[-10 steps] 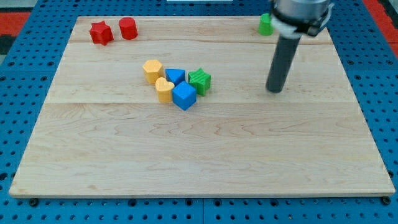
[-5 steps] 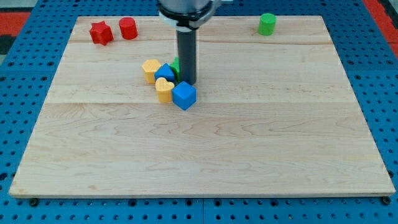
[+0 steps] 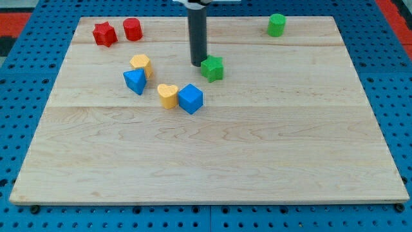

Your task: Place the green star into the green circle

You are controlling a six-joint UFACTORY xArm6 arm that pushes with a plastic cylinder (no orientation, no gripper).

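Note:
The green star (image 3: pixel 212 67) lies on the wooden board a little above the board's middle. My tip (image 3: pixel 197 63) stands just to the star's left, touching or nearly touching it. The green circle (image 3: pixel 277 24), a green cylinder, stands near the board's top right edge, well away from the star.
A blue triangle (image 3: pixel 135 80) and a yellow block (image 3: pixel 141 64) sit together left of my tip. A yellow heart (image 3: pixel 168 95) and a blue cube (image 3: pixel 190 98) touch each other below the star. A red star (image 3: pixel 103 33) and a red cylinder (image 3: pixel 132 29) stand at the top left.
My tip swept from the right into the cluster, then up. The green star moved up and slightly right, out of the cluster. The blue triangle and yellow block were pushed left.

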